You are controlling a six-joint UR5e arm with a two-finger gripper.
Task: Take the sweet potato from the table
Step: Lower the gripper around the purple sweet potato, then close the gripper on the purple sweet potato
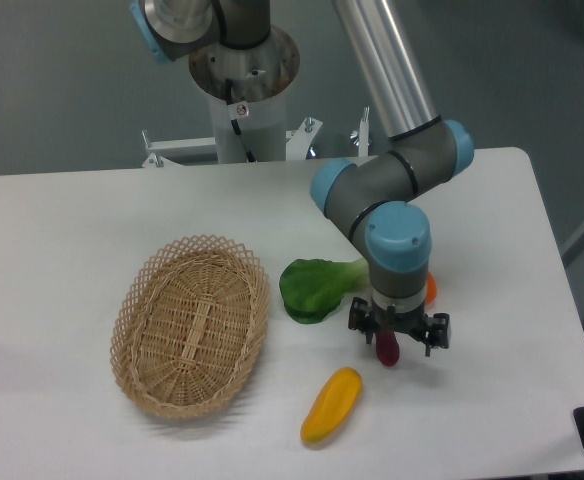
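The sweet potato (387, 351) is a dark magenta tuber lying on the white table (82, 220); only its near end shows below the gripper. My gripper (399, 335) hangs directly over it, open, with black fingers spread to the left and right of the tuber. The arm's wrist covers the rest of the sweet potato.
A yellow-orange long vegetable (331, 405) lies just in front and to the left. A green leafy vegetable (315, 287) sits left of the wrist. An orange fruit (430, 288) peeks out behind the wrist. A wicker basket (191, 324) stands at left.
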